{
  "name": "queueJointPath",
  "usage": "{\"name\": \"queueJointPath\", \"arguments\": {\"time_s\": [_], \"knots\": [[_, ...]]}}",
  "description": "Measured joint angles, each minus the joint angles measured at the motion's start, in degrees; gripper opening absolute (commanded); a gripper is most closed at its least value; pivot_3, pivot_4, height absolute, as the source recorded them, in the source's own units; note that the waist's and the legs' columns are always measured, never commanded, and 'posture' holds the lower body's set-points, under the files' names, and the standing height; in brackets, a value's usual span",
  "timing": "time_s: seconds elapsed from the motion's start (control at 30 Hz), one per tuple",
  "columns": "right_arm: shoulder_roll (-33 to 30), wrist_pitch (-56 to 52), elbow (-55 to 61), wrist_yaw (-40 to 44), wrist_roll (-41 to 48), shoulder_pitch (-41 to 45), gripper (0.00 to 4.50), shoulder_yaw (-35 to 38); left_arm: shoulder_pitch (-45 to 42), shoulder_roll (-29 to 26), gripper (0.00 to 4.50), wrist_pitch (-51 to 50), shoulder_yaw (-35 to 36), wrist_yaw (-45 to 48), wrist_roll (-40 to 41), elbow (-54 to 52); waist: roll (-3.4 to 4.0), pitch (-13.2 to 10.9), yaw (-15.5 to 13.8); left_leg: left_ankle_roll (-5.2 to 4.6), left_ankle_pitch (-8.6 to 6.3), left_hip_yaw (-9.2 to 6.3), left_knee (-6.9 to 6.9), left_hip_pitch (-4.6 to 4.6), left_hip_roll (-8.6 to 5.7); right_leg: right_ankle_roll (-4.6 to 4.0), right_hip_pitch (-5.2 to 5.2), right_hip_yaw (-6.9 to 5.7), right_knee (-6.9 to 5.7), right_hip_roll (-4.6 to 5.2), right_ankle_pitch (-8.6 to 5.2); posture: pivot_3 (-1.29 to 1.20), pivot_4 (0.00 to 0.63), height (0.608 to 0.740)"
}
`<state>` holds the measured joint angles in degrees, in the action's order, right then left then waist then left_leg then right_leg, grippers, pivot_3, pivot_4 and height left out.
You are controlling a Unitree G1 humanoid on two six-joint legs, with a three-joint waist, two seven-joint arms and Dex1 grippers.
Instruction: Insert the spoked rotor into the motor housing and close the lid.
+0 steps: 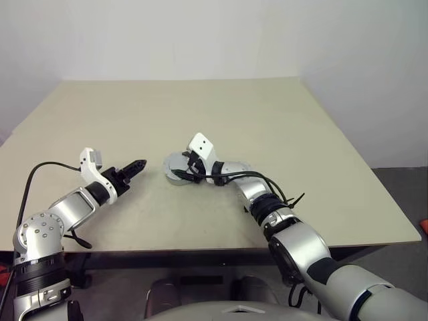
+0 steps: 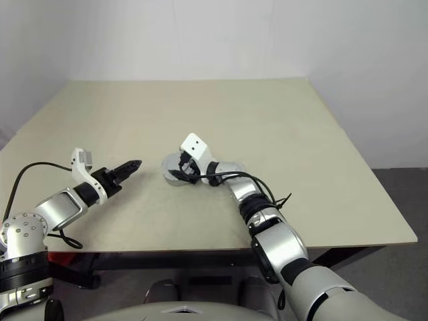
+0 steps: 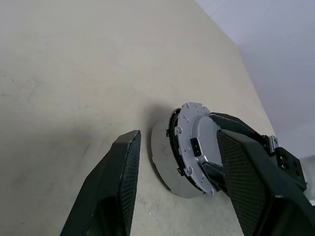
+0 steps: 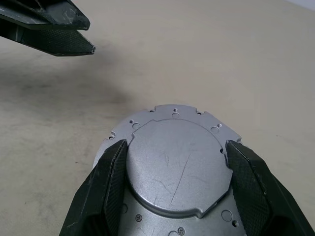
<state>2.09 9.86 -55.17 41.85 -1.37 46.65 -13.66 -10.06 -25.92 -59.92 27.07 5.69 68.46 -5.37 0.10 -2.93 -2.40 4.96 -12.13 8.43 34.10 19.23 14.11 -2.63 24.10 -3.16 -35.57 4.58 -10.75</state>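
Between the jaws of the right gripper (image 4: 176,145), near the middle of the table (image 1: 200,114), the lid (image 4: 174,164) is held: the two black pads are set against opposite sides of its raised round silver centre, with the notched, screw-holed flange spread out beneath them. For the closing step to be done well, the lid should be kept level and centred over the part below. Its notches should be lined up before any downward pressure is applied, and the grip should be loosened only once the flange is seated flat all round. A tilted lid is judged likely to jam on one edge. Outward from there, the left gripper (image 1: 139,164) is held low just beside the assembly, pointed at it, its jaws moderately parted and nothing between them. It could be used to steady the base if the stack slides. From the right wrist, the lid is seen from above, so centring can be judged there but not seating. From the left wrist, the stack is seen from the side: the lid appears to sit parallel on top of a grey round part (image 3: 160,160), possibly the motor housing, though that cannot be told for certain at this angle.
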Motion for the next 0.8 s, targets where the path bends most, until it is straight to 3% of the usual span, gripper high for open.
{"name": "queueJointPath", "arguments": {"time_s": [0.47, 0.8], "knots": [[-0.4, -2.6, 0.7, 3.1, 0.0, 0.5, 3.06, 0.1, 4.0, -2.1, 2.59, 0.0, 4.6, 0.3, 0.6, 0.4, 0.01, 0.0, 0.0, -0.05, -0.03, 0.00, -0.04, -0.01, 0.00, -0.01, 0.00, 0.00, 0.13, -0.01, 0.00, 0.00, 0.000, 0.740], [0.0, -6.4, 0.9, 2.5, -0.4, 1.4, 3.06, 0.1, 5.7, 0.7, 2.59, -0.1, 3.5, -0.4, 2.1, -2.1, 0.02, 0.0, 0.0, -0.05, -0.03, 0.00, -0.06, -0.03, 0.01, 0.22, -0.04, 0.00, 0.12, -0.02, -0.14, 0.00, 0.000, 0.740]]}}
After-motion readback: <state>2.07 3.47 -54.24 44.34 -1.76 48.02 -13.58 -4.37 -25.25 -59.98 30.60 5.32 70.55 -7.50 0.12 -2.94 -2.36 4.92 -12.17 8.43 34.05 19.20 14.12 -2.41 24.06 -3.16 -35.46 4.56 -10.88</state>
